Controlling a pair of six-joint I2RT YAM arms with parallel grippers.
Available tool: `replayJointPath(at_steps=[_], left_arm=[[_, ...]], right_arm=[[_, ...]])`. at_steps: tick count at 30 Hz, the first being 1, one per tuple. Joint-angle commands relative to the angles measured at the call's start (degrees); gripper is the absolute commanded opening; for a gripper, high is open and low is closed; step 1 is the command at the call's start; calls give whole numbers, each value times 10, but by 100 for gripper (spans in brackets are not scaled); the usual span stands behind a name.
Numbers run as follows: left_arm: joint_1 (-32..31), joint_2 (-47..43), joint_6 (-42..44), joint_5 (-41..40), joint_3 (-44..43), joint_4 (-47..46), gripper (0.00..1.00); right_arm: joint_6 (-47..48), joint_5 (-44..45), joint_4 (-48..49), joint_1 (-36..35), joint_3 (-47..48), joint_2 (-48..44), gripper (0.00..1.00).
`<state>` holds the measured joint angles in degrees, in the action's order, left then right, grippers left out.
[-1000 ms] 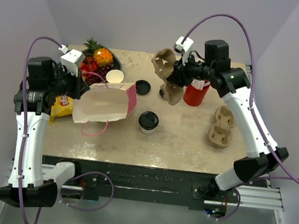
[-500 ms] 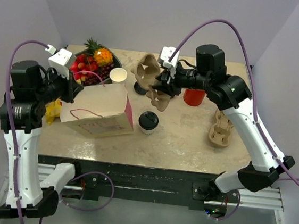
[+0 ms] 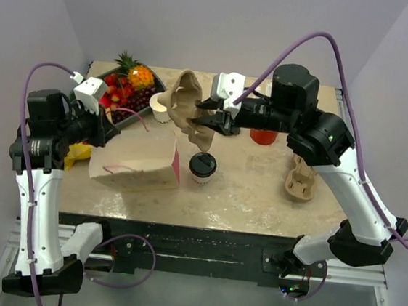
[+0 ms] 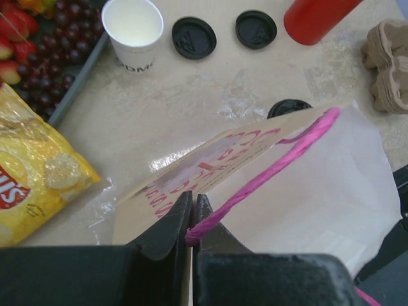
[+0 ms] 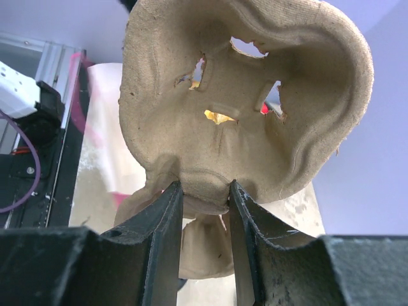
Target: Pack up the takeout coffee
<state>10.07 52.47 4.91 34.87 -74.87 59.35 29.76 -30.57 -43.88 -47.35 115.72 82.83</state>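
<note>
Clock directions are read on the overhead view, with the bench (image 3: 251, 194) middle as the hub and twelve away from the arms.

One change is the bag (image 3: 140, 168). A second ago it lay flat at nine o'clock with its pink side turned toward the middle. It now sits up at about eight o'clock, its mouth lifted. The left end effector (image 4: 192, 204) is pinched together on the pink handle (image 4: 274, 169) and holds that side up.

The carrier (image 3: 183, 107) has moved a short way left. It was near the red cup (image 3: 264, 137) at one o'clock. Half a second ago it was at twelve, and it now hangs at eleven, just beyond the bag's far right corner and above the bench. The right end effector (image 5: 203, 191) is clamped on the carrier's middle, between its two wells, with the pulp squeezed between its fingers.

By my reading, the carrier is being taken to the open bag, so the bag is being prepared before the drink goes in.

The coffee (image 3: 203, 164) has not moved in any of the frames. It stands lidded near the hub, just off the bag's right edge, with neither arm touching it. The open cup (image 4: 132, 25), the two loose lids (image 4: 193, 37) and the spare carrier (image 3: 300, 178) at three o'clock also sit where they did.

Packing the coffee itself is not yet begun. The carrier sits tilted in the grip, so I expect it will need levelling before a cup can sit in it.
</note>
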Motion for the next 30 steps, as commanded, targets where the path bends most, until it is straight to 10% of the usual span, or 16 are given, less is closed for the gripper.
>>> replayJointPath(at_steps=[1,15,30], left_arm=[[8,-1,1,17,-96,8,0],[8,-40,-86,26,50,-75,0],[26,-30,-109,65,18,-38,0]], right_arm=[[13,51,40,-81,23,-5,32],[159,133,25,-190,59,73,31],[235,117,84,-237,-40,73,31]])
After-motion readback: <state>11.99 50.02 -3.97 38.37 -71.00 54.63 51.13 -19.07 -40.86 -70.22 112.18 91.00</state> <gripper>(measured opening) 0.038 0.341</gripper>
